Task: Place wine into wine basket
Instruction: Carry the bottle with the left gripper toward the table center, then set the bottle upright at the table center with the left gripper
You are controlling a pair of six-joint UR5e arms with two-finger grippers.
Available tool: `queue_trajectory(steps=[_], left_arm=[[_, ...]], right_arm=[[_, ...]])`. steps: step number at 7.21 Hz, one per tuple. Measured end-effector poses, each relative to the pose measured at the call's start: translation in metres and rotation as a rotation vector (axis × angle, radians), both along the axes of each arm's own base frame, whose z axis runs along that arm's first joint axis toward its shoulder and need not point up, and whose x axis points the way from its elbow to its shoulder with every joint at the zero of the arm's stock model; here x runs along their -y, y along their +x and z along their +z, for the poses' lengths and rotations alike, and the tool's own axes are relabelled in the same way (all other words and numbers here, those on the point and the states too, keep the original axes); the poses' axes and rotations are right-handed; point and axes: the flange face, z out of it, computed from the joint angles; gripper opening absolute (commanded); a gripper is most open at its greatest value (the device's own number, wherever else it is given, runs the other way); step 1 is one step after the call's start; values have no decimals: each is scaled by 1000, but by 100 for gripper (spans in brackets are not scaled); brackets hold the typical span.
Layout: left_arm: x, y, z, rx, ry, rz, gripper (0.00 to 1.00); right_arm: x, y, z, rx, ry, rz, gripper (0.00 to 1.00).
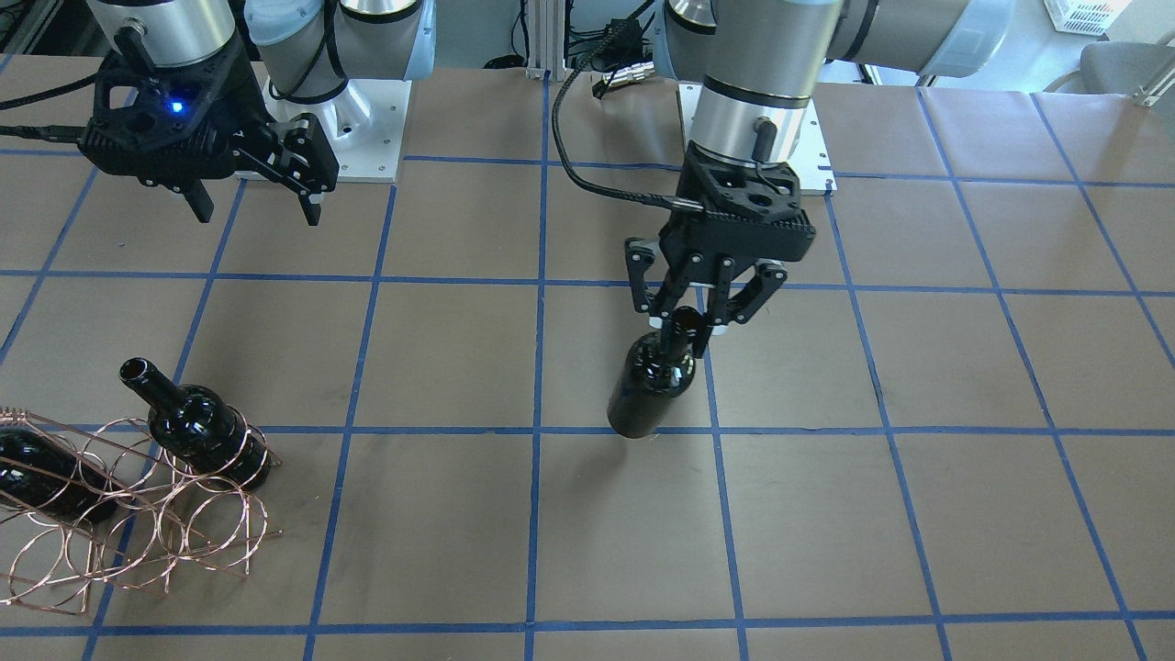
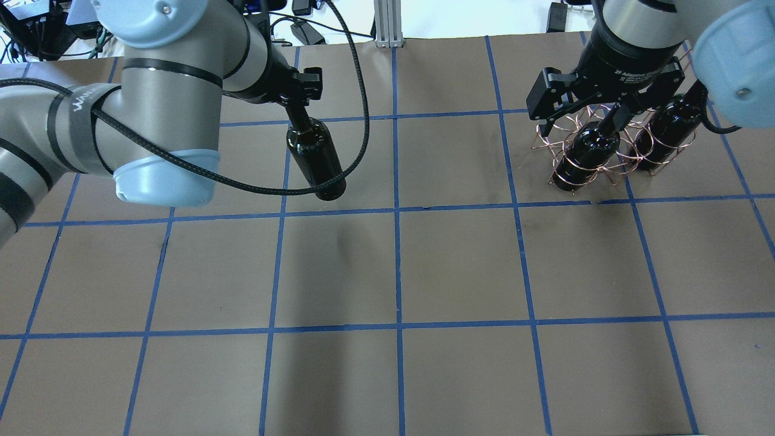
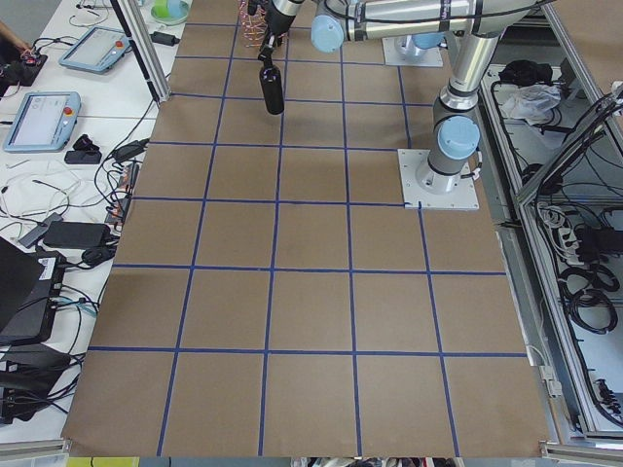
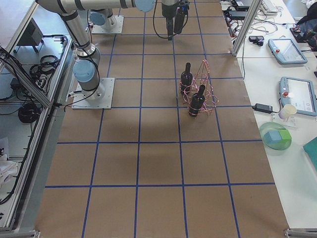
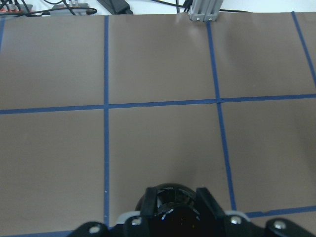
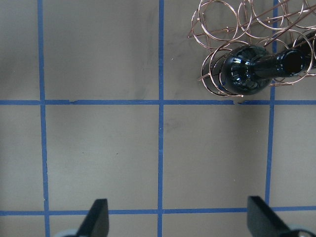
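My left gripper [image 1: 684,321] is shut on the neck of a glossy near-black wine bottle [image 1: 650,390]. The bottle hangs tilted, base down, above the table, also in the overhead view [image 2: 316,158] and the left wrist view [image 5: 170,205]. The copper wire wine basket [image 1: 197,542] stands at the table's far right side from the robot. It holds two more dark bottles [image 1: 204,430] [image 1: 37,473]. My right gripper [image 1: 252,197] is open and empty, raised beside the basket [image 6: 222,24]. Its fingertips [image 6: 98,217] frame bare table in the right wrist view.
Brown paper with a blue tape grid covers the table [image 2: 399,266]. The arm bases [image 1: 367,138] stand at the robot's edge. A black cable [image 2: 357,109] loops by the left wrist. Side benches with tablets [image 4: 285,49] lie beyond the table.
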Motion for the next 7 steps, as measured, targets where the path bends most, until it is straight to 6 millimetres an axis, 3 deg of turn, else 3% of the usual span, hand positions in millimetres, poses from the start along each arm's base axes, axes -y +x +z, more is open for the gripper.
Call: queue_trajectory(steps=[2,7], left_arm=[[-16,-44,-9,-35,-22,-15,0],[-27,-79,-43,-15,11,-1,0]], right_arm=[[0,0,0,0,2,0,100],[-1,1,3,13,-8,-2,100]])
